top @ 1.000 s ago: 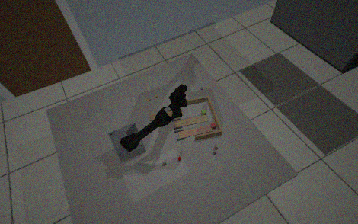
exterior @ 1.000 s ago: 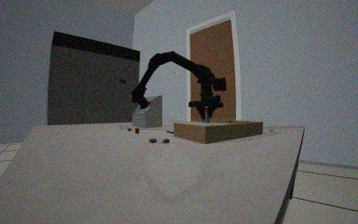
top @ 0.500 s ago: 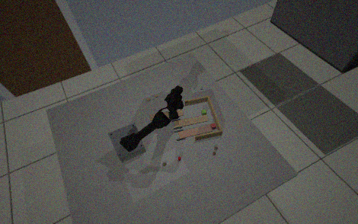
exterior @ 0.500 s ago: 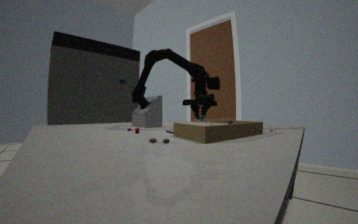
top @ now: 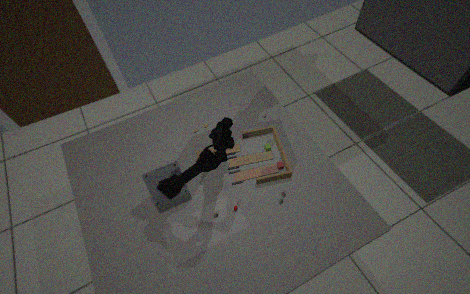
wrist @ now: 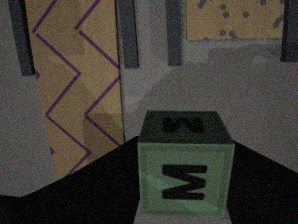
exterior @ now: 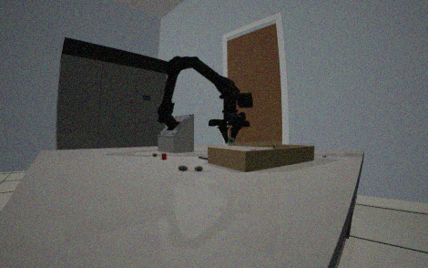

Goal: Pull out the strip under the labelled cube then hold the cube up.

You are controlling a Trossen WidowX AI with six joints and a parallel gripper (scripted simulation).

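My gripper [exterior: 230, 139] [wrist: 181, 147] is shut on the green cube [exterior: 231, 141] [wrist: 185, 175], which shows a black M in the wrist view. The cube hangs clear of the strips, near the height of the tray rim in the exterior view. A wooden strip with purple zigzags [wrist: 65, 100] lies flat below it to the left, reaching out past two dark posts. It appears to be the top strip [top: 235, 149], partly hidden under the arm. A dotted strip [wrist: 240, 22] lies between posts at the upper right.
The strips reach into the wooden tray [top: 282, 150] [exterior: 273, 158]. A lime cube [top: 267, 147] is by the far end of the middle strip [top: 250, 159]. A red cube [top: 280, 165] is at the far end of the pinkish strip [top: 250, 174]. Small objects, one red [top: 235, 208] [exterior: 164, 156], lie outside.
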